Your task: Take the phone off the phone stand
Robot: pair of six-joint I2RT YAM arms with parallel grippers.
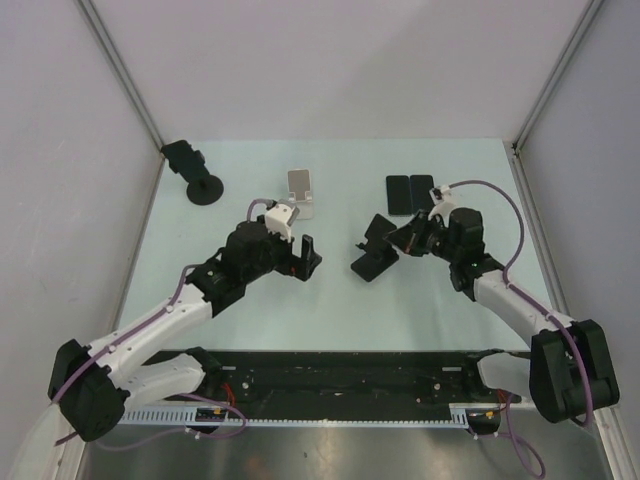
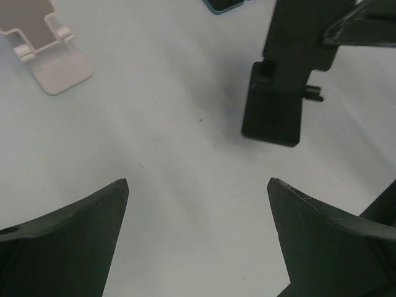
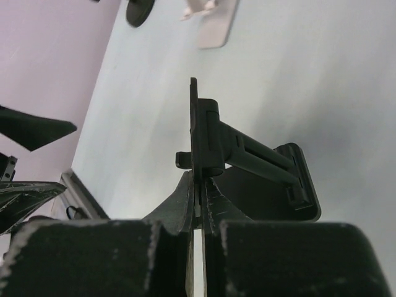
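Inside the right claw (image 3: pixel 198 187) sits the black stand's plate (image 3: pixel 193 108), pinched edge-on.

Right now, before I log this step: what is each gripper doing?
Left gripper: open, holding nothing.
Right gripper: shut on the black stand's plate, seen edge-on.
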